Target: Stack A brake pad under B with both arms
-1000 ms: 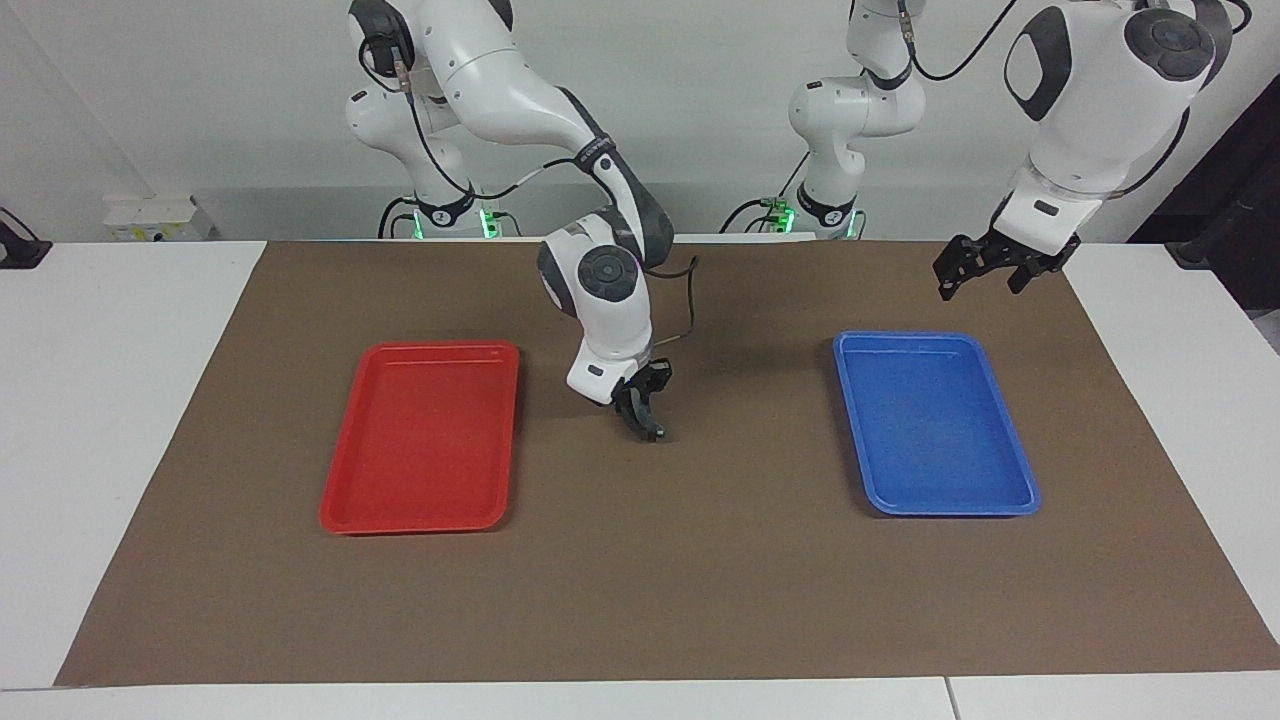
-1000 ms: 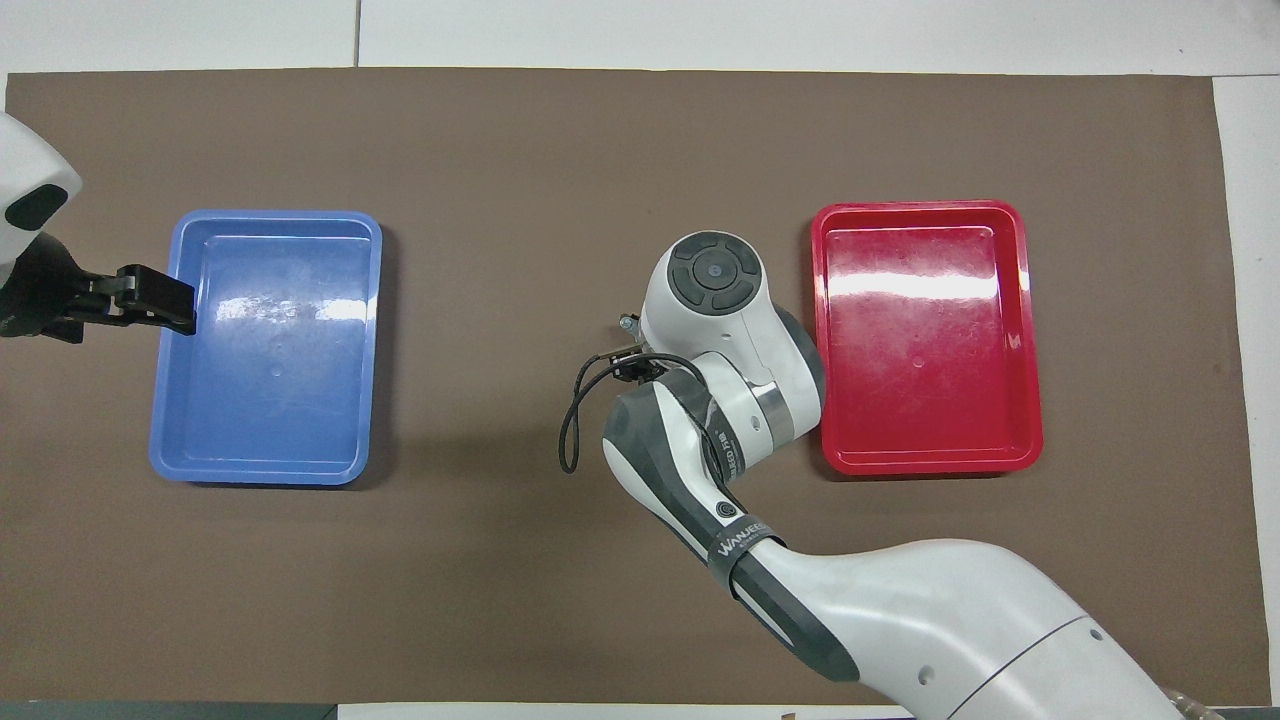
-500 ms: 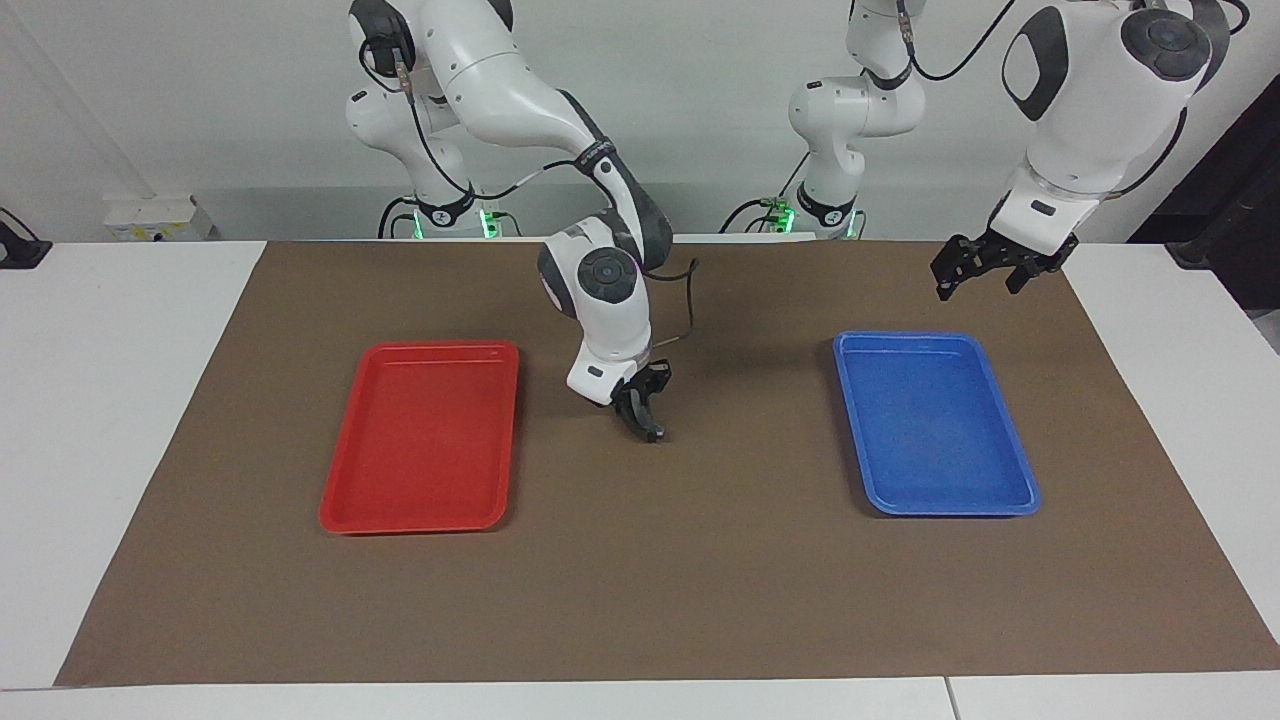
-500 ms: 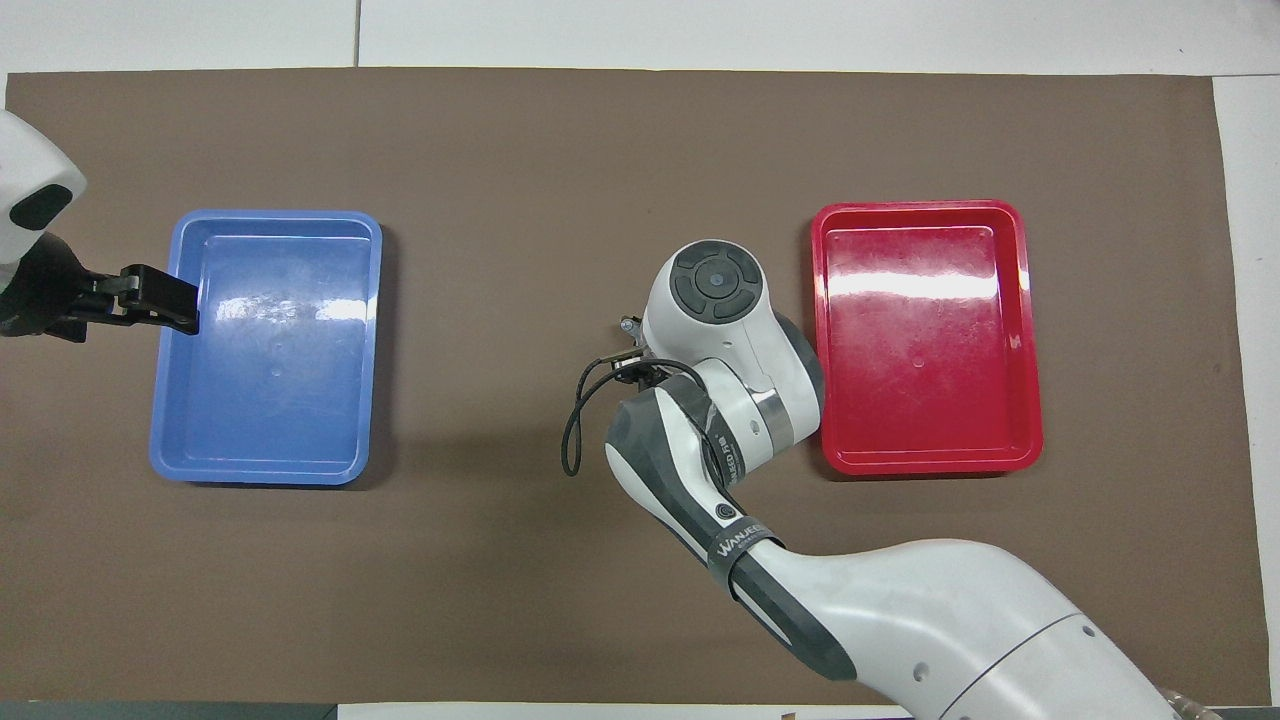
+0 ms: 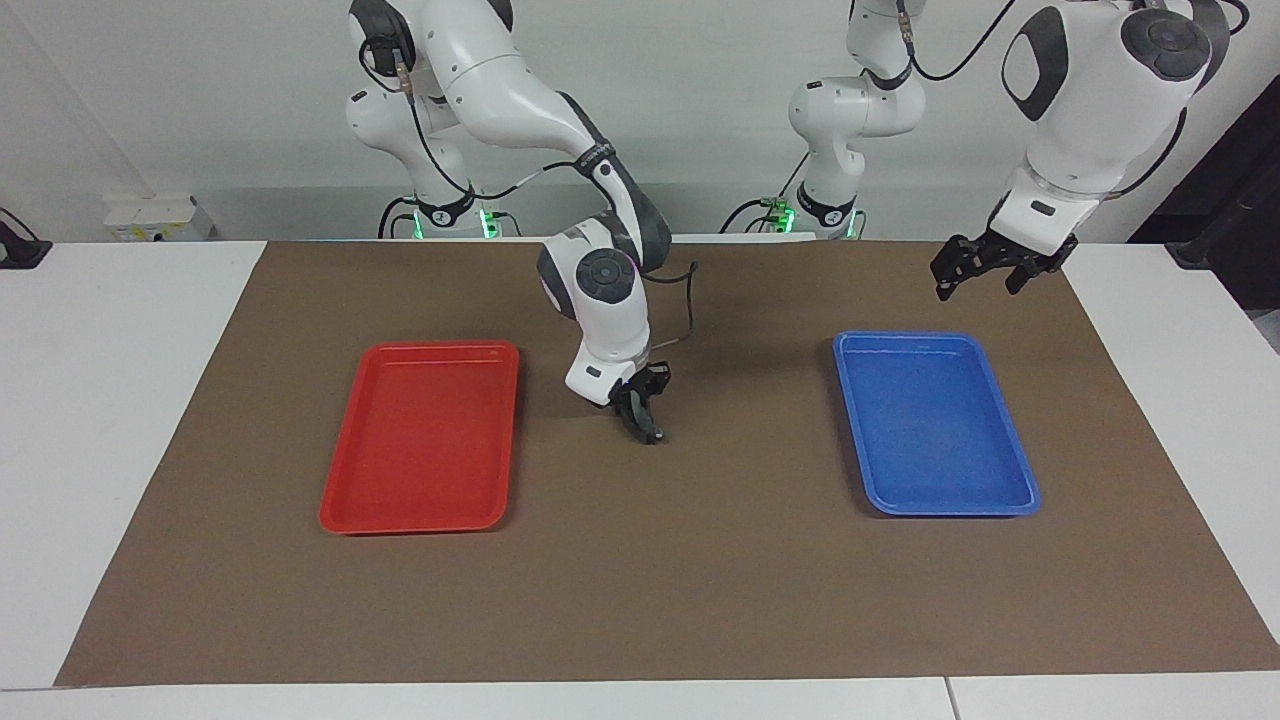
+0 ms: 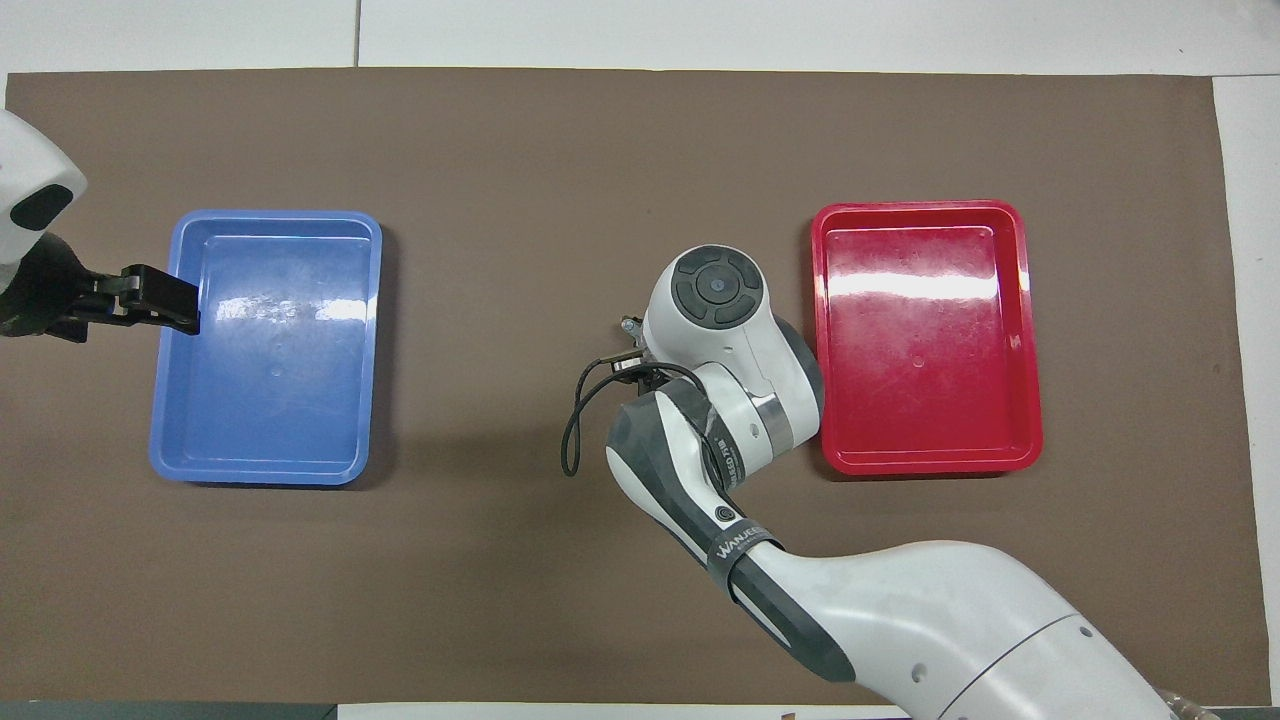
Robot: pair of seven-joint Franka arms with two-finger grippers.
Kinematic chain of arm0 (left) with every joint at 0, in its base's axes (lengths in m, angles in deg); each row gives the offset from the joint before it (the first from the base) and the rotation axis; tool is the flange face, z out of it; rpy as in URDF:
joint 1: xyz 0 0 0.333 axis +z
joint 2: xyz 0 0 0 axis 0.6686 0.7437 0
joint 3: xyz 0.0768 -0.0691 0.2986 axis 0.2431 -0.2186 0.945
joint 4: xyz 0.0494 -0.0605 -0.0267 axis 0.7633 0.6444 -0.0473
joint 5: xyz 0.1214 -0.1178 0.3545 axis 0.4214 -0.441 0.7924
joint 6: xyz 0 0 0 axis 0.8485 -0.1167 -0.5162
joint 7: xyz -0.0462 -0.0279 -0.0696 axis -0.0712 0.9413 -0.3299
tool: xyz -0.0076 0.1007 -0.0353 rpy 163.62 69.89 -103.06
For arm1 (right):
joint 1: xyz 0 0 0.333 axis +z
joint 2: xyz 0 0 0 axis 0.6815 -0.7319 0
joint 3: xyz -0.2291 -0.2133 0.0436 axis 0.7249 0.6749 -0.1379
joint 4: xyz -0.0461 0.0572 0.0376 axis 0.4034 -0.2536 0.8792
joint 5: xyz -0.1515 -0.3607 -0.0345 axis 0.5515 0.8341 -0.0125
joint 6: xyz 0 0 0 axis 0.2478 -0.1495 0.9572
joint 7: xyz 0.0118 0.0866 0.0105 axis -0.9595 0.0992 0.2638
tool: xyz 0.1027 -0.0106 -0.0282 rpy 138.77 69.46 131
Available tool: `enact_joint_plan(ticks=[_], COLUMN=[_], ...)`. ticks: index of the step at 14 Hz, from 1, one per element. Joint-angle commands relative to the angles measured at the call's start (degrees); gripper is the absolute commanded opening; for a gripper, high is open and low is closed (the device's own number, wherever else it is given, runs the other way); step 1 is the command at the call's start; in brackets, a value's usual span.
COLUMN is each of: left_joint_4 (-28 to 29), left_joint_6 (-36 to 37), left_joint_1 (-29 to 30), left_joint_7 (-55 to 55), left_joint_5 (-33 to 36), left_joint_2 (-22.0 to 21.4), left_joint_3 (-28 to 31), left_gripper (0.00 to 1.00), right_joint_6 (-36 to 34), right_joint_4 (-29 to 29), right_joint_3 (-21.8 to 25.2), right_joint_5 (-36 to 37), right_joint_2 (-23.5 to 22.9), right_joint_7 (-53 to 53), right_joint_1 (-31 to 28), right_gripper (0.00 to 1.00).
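Trays: two shallow rectangular trays lie flat on the brown mat (image 5: 700, 600) that covers the white table (image 5: 100, 400). The red tray (image 5: 340, 505) lies toward the right arm's end of the table, the blue tray (image 5: 950, 508) toward the left arm's end. They are well apart, with a wide strip of mat between them. In the overhead view we see the whole floor of the red tray (image 6: 830, 462) and nearly all of the blue tray's, each with a band of glare across it.

Right arm: it reaches from its base out to the middle of the table. The right gripper (image 5: 645, 420) points down at the strip of mat between the trays, closer to the red tray, with its tip at or just above the mat. It is partly closed and most likely grips something. In the overhead view the arm's own wrist covers the gripper and the mat beneath it.

Left arm: it waits raised. The left gripper (image 5: 978, 272) hangs in the air with its jaws spread, gripping nothing. In the overhead view the left gripper (image 6: 165, 308) lines up with the blue tray's outer long rim; the facing view shows it well above the mat by that tray.

Brake pads: we cannot make out the short pad or the long curved pad in either view, so we cannot tell where they lie
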Motion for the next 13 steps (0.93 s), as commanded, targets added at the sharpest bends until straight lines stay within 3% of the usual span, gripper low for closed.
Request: enact_joint_plan(ticks=[1, 2, 3, 4, 5, 6, 8, 13], left_joint_4=[1.7, 1.7, 1.7, 1.7, 1.7, 1.7, 1.7, 1.6], left_joint_6=[-1.2, -1.2, -1.2, -1.2, -1.2, -1.2, -1.2, -1.3], left_joint_1=[-0.4, -0.4, -0.4, -0.4, -0.4, -0.4, -0.6, -0.6], left_joint_7=[0.1, 0.0, 0.0, 0.0, 0.0, 0.0, -0.1, -0.1], left_joint_5=[-0.9, -0.9, -0.9, -0.9, -0.9, -0.9, -0.9, -0.9], left_joint_2=[-1.3, -1.3, -1.3, -1.3, -1.3, -1.3, -1.3, -1.3], left_joint_3=[0.4, 0.4, 0.4, 0.3, 0.3, 0.3, 0.3, 0.3], left_gripper=[0.99, 0.99, 0.99, 0.99, 0.99, 0.99, 0.99, 0.99], right_joint_6=[1.5, 1.5, 1.4, 1.1, 1.0, 0.8, -0.2, -5.9], right_joint_4=[-1.4, -1.4, -1.4, -1.3, -1.2, -0.6, 0.7, 1.6], right_joint_3=[0.0, 0.0, 0.0, 0.0, 0.0, 0.0, 0.0, 0.8], right_joint_5=[-1.2, -1.2, -1.2, -1.2, -1.1, -1.1, -1.1, 0.1], right_joint_2=[0.9, 0.9, 1.0, 0.9, 1.0, 1.0, 1.2, 8.1], right_joint_7=[-1.1, -1.1, -1.1, -1.4, -1.5, -1.5, -1.5, -1.5], right_joint_1=[0.4, 0.4, 0.4, 0.4, 0.5, 0.7, 0.5, -3.8], right_gripper=[0.00, 0.04, 0.17, 0.45, 0.95, 1.00, 1.00, 1.00])
